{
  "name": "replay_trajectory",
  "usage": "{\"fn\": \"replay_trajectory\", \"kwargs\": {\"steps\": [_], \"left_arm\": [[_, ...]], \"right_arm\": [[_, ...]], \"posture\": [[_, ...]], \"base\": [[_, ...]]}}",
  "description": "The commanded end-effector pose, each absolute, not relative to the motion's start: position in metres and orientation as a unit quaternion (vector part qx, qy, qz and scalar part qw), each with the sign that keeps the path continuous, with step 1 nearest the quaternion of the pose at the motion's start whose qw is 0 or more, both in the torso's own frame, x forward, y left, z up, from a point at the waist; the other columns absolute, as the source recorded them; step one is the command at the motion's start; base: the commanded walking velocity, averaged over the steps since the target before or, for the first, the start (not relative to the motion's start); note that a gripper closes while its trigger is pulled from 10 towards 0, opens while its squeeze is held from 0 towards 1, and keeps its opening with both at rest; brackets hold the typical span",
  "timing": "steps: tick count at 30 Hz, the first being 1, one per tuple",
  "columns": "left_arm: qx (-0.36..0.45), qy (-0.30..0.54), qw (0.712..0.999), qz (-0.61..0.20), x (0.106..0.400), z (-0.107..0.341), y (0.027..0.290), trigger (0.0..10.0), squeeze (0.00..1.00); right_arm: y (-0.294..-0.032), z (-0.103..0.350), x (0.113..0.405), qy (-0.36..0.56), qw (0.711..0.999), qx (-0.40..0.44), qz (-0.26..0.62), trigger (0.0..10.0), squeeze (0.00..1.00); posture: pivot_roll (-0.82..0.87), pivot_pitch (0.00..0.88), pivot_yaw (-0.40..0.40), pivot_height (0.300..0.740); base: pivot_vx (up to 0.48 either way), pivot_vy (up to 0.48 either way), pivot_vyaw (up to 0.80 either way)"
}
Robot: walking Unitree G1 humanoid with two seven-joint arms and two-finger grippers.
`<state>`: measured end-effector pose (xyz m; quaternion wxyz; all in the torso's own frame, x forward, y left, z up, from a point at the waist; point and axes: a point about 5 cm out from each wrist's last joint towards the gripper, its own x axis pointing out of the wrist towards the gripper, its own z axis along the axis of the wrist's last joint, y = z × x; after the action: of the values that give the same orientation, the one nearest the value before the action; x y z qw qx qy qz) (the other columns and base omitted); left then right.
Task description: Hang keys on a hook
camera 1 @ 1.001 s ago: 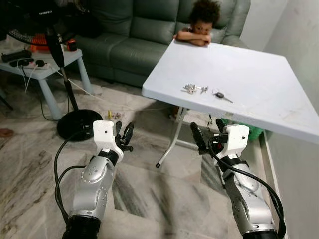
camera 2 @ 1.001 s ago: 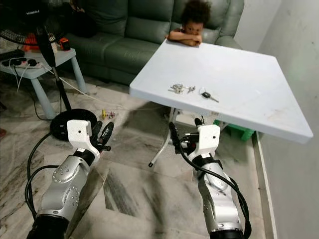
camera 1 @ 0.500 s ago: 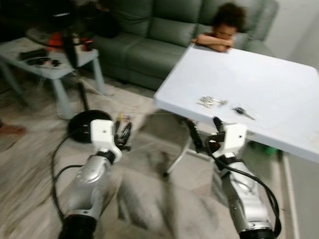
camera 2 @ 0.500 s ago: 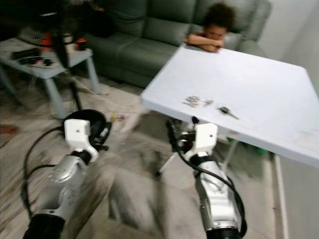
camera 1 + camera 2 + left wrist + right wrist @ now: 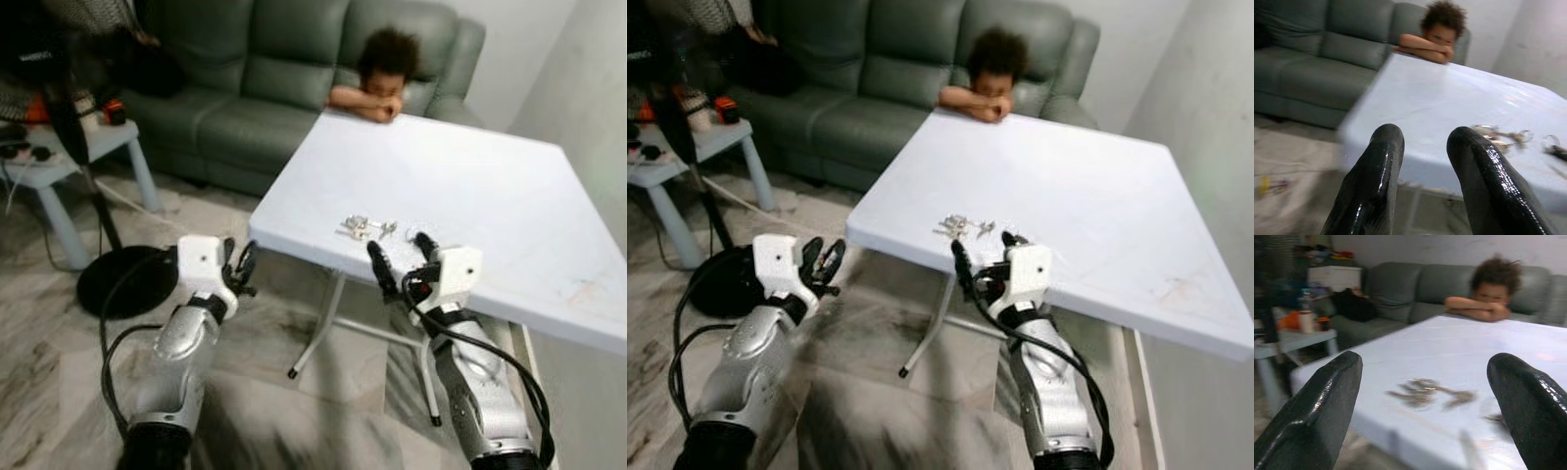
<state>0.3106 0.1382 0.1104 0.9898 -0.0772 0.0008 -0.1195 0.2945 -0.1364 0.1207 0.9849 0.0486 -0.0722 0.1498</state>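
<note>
**Keys lie just ahead of the right gripper**

Keys (image 5: pixel 364 228) rest near the front edge of the white table (image 5: pixel 490 186), the bunch strung out roughly along that edge, three o'clock to nine o'clock. The right gripper (image 5: pixel 403 259) hovers at the table edge, fingers spread wide and empty, with the keys at about eleven o'clock from it, near but apart. The left gripper (image 5: pixel 235 262) is off the table's corner, fingers parted and empty, with the keys toward two o'clock and farther off. The right arm is likely better placed. A person (image 5: pixel 377 78) leans on the far edge.
</note>
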Motion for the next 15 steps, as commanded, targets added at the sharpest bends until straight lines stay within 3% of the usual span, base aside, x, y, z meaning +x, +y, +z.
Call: {"fn": "replay_trajectory", "kwargs": {"steps": [1, 9, 15], "left_arm": [[-0.077, -0.002, 0.987, -0.144, 0.311, 0.114, 0.124, 10.0, 0.00], [-0.059, -0.001, 0.988, -0.143, 0.311, 0.113, 0.122, 10.0, 0.00], [-0.054, -0.015, 0.989, -0.134, 0.308, 0.114, 0.118, 10.0, 0.00]], "right_arm": [[-0.147, 0.121, 0.293, -0.071, 0.987, 0.041, 0.138, 10.0, 0.00], [-0.149, 0.119, 0.290, -0.065, 0.987, 0.034, 0.146, 10.0, 0.00], [-0.161, 0.117, 0.290, -0.055, 0.988, 0.019, 0.145, 10.0, 0.00]], "posture": [[0.11, 0.000, -0.088, 0.740], [0.11, 0.000, -0.090, 0.740], [0.11, 0.000, -0.086, 0.740]], "base": [[0.398, 0.000, 0.00], [0.372, 0.000, 0.00], [0.000, 0.000, 0.00]]}}
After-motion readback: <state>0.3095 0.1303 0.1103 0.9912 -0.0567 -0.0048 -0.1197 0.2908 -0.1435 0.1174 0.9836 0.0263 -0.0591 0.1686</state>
